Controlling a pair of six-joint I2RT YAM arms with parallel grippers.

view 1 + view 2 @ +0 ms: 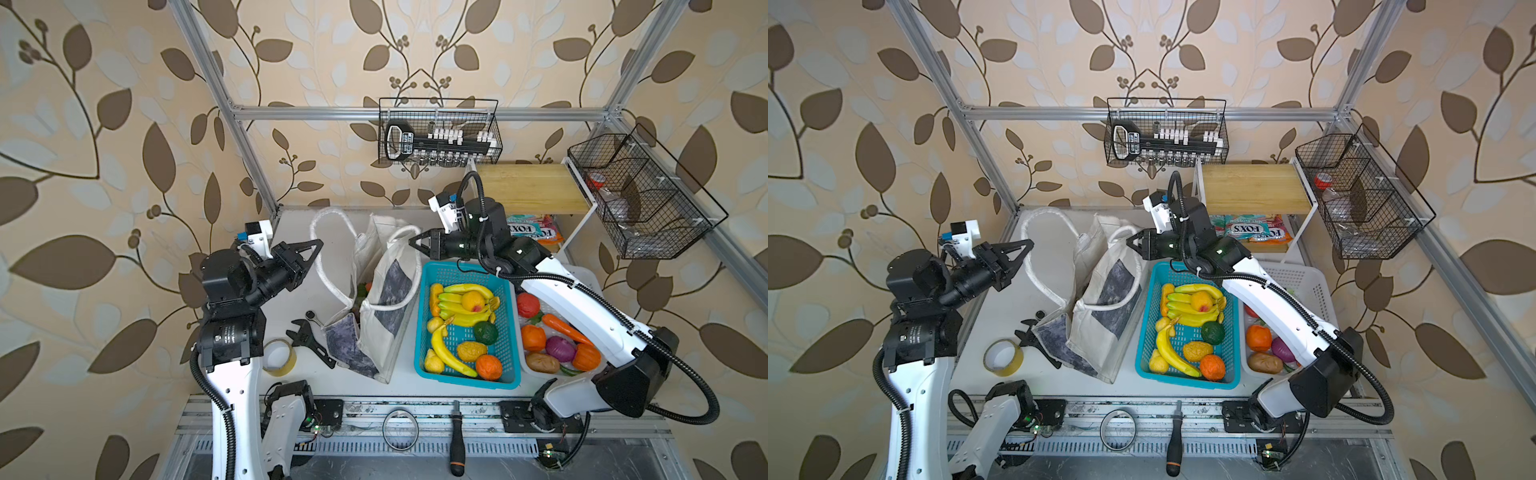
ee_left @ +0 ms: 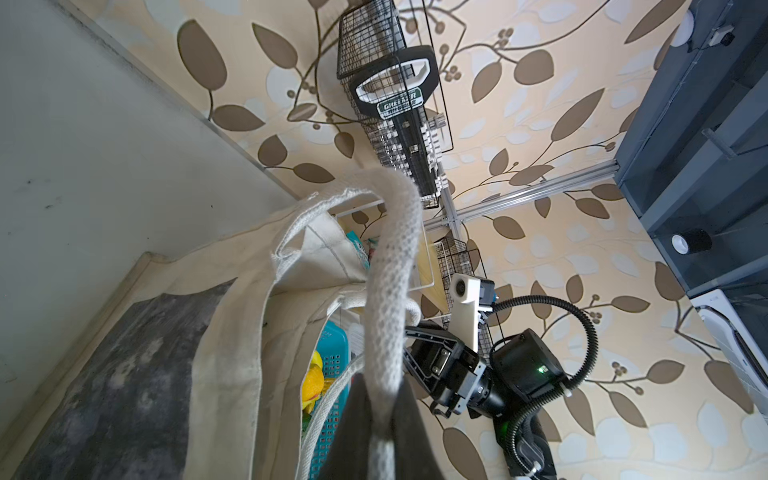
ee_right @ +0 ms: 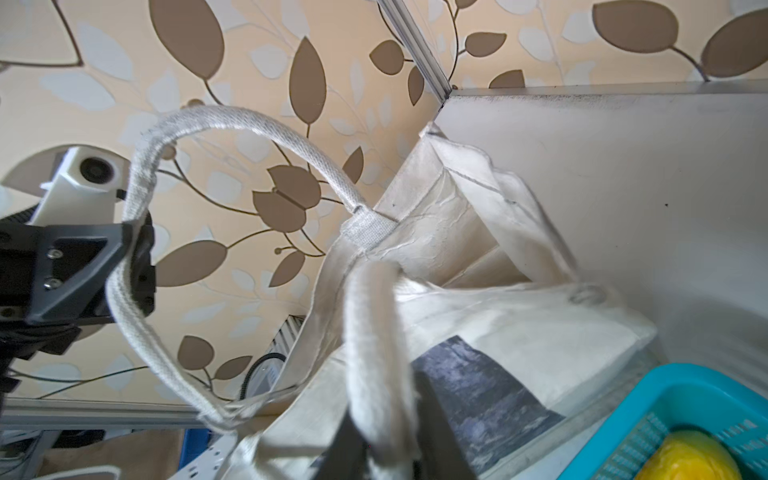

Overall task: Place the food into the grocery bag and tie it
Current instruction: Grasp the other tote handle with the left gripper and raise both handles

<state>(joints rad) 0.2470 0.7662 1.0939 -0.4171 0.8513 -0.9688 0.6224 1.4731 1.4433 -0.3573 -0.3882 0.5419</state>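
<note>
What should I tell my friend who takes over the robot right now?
Left gripper: shut on one handle.
Right gripper: jaws around the other handle; I can't tell if it is gripping.
Bag: upright and open between the arms; some food shows inside.
Done: the food seems to be in, as far as shows.
Left: cross the two handles and tie them; no knot yet.

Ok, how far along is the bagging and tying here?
Packing seems done: something orange and green shows inside the off-white cloth grocery bag. In hand: the left gripper is shut on one white strap handle; the other strap runs between the right gripper's jaws. Left: no knot yet, straps apart.
</note>
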